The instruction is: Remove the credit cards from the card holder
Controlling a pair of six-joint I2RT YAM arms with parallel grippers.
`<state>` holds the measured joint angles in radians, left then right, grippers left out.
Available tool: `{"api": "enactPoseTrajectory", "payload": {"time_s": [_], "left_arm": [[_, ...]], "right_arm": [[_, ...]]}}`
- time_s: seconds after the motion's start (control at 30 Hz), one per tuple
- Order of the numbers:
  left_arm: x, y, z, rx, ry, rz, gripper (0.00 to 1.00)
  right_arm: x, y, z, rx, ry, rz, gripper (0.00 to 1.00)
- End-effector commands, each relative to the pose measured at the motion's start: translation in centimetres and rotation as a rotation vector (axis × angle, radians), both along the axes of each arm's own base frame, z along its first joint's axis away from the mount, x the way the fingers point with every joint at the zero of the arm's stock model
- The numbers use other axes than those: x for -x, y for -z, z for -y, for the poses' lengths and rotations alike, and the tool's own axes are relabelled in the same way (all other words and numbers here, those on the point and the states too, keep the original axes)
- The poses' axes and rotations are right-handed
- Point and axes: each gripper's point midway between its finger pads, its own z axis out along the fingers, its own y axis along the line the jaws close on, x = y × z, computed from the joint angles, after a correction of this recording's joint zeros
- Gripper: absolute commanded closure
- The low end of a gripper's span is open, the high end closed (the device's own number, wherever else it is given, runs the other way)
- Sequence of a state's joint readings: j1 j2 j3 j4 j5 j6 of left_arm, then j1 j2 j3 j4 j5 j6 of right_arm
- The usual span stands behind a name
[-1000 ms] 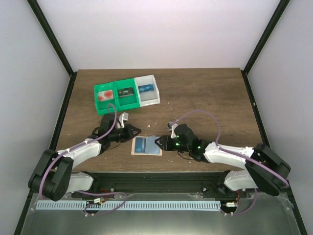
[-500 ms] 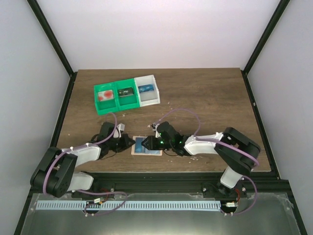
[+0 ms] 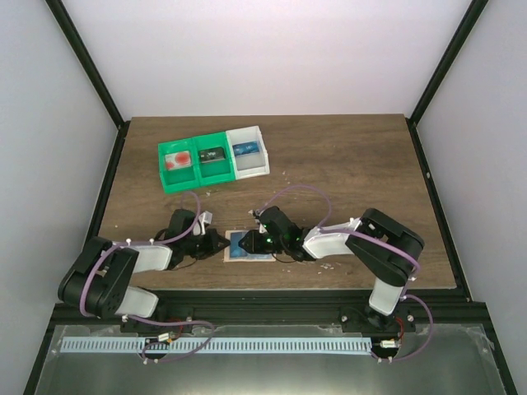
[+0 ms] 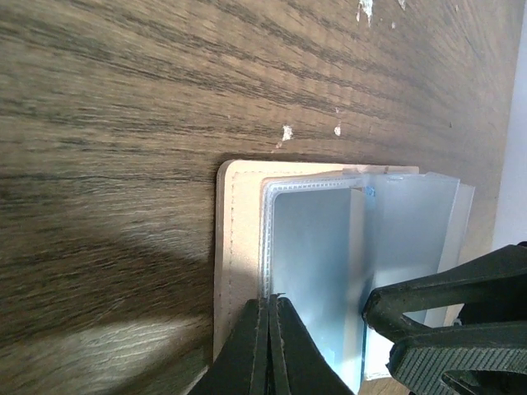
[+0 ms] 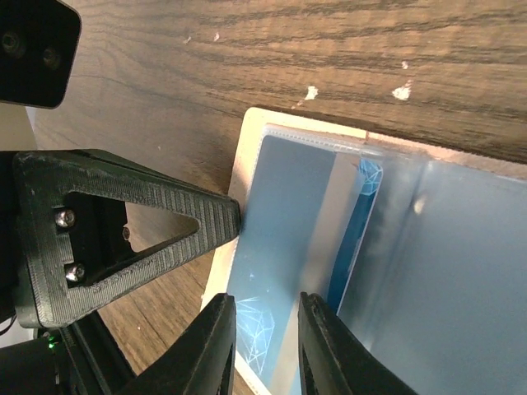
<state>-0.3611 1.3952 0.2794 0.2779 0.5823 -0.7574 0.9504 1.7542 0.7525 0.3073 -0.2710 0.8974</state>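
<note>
Near the table's (image 3: 346, 156) front edge, left of centre, the card holder (image 4: 239, 230) is lying flat. The left gripper (image 4: 270, 300), fingers pressed together, is touching its tan left border. The right gripper (image 5: 268, 300), fingers slightly parted, is sitting over a blue card (image 5: 280, 214) tucked inside.

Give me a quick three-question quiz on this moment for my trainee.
1. True or false: the jaws of the left arm stand open.
2. The card holder is: A lifted in the air; B flat on the table; C standing on edge.
3. What colour is the card beneath the jaws of the right arm?
Key: 1 false; 2 B; 3 blue.
</note>
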Motion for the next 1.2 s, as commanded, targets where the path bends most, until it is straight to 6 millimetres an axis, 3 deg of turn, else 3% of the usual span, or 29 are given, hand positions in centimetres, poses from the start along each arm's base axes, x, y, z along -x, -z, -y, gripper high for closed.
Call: {"api": "enactPoseTrajectory", "payload": {"time_s": [0.0,0.27,0.77,1.17], "left_arm": [[1.0,1.2,-0.1,-0.002,0.014,-0.038,1.00],[1.1,1.2,-0.6,-0.024,-0.001,-0.029,1.00],[1.2,1.3,-0.7,-0.019,-0.008,-0.032,1.00],[1.4,1.3,-0.6,-0.005,-0.009,-0.032,1.00]], "right_arm": [[-0.2,0.3,0.7,0.033,0.022,0.021,0.77],[-0.4,-1.3,1.5,0.019,0.047,0.058,0.77],[-0.3,0.5,1.7,0.043,0.041,0.020,0.82],[-0.2,0.4,1.5,-0.020,0.036,-0.018,0.87]]}}
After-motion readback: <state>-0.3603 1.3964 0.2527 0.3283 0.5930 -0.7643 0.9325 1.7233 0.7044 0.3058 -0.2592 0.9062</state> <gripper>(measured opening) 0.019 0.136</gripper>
